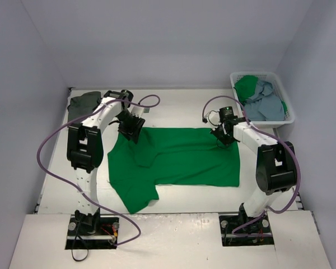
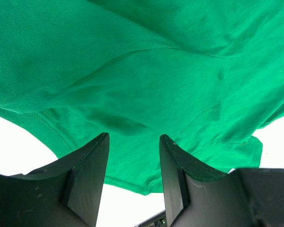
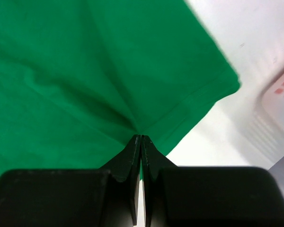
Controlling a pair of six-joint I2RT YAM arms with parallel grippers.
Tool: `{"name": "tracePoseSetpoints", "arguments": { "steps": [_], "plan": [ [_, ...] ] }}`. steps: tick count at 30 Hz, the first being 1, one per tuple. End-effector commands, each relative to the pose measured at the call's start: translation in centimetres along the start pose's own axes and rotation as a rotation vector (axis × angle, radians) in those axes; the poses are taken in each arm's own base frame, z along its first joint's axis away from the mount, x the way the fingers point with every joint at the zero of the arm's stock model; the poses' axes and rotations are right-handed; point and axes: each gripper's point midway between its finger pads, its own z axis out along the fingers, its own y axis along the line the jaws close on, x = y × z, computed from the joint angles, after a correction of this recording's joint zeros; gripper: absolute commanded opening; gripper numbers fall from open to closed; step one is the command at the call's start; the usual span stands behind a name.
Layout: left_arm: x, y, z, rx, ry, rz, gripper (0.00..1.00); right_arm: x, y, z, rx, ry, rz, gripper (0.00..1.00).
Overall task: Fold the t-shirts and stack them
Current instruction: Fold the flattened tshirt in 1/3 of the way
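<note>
A bright green t-shirt [image 1: 179,157] lies spread across the middle of the table, with a sleeve reaching toward the front left. My left gripper [image 1: 131,130] hovers over its back left part. In the left wrist view this gripper [image 2: 134,138] is open, and the green cloth [image 2: 146,80] lies beyond the fingertips, not between them. My right gripper [image 1: 221,136] is at the shirt's back right corner. In the right wrist view it [image 3: 141,137] is shut on a pinch of the green shirt [image 3: 85,71] near its hem.
A dark grey shirt [image 1: 84,102] lies at the table's back left corner. A white laundry basket [image 1: 262,73] at the back right holds another green shirt [image 1: 246,87] and a light blue-grey one [image 1: 267,105]. Grey walls close in the table [image 1: 179,109] on three sides.
</note>
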Motion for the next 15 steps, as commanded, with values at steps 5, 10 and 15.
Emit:
{"name": "tracePoseSetpoints", "arguments": {
  "steps": [5,10,15],
  "plan": [
    [-0.5,-1.7,-3.6,-0.008,-0.088,0.026,0.41,1.8,0.6,-0.6,-0.006,0.059,-0.024,0.0],
    [-0.2,-1.7,-3.3,-0.001,-0.081,0.028,0.42,3.1,1.7,0.2,-0.047,0.106,-0.026,0.0],
    [-0.2,-1.6,-3.0,0.002,-0.073,0.031,0.41,4.5,3.4,0.8,-0.107,0.152,-0.033,0.0]
  ]
}}
